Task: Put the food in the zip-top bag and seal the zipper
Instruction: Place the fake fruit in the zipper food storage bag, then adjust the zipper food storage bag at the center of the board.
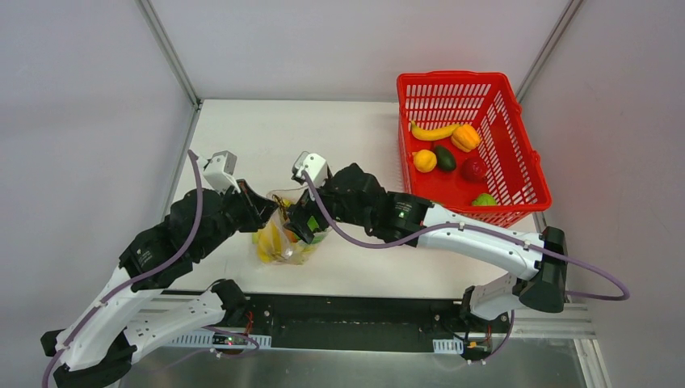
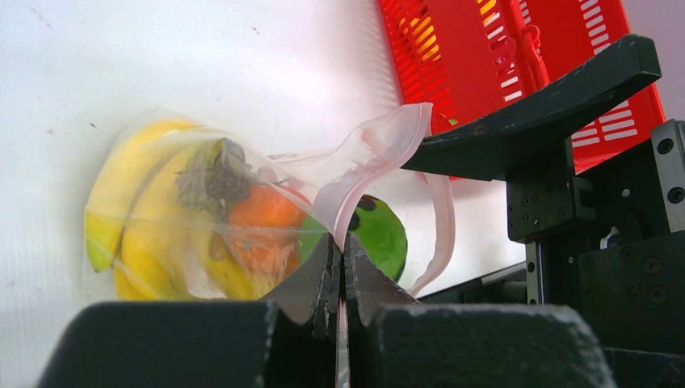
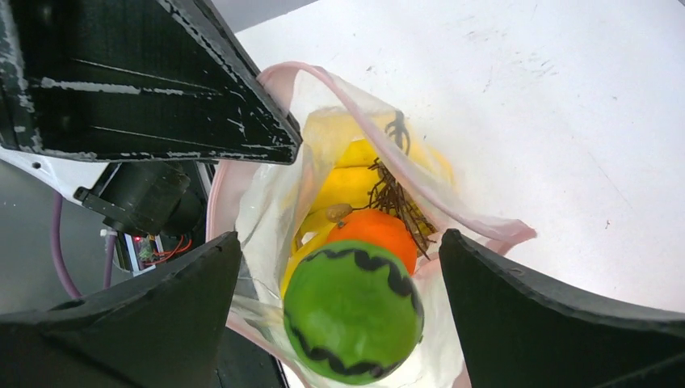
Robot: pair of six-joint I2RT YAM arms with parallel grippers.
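The clear zip-top bag [image 1: 284, 241] hangs over the white table between my two grippers. It holds yellow bananas [image 2: 129, 178], an orange [image 2: 262, 214] and a green round piece with black wavy lines [image 3: 351, 311] at its mouth. My left gripper [image 2: 343, 255] is shut on the pink zipper strip [image 2: 380, 153] and holds the mouth up. My right gripper [image 3: 339, 242] is open, its fingers [image 3: 517, 307] wide apart on either side of the green piece at the open mouth, not touching it. In the top view the left gripper [image 1: 262, 208] and right gripper [image 1: 301, 222] almost meet over the bag.
A red lattice basket [image 1: 501, 89] stands at the back right. It holds a banana [image 1: 432, 132], an orange pepper [image 1: 465, 137], a yellow piece [image 1: 425, 160], a dark green piece [image 1: 445, 158], a red piece [image 1: 474, 168] and a light green piece [image 1: 485, 200]. Grey walls stand on both sides.
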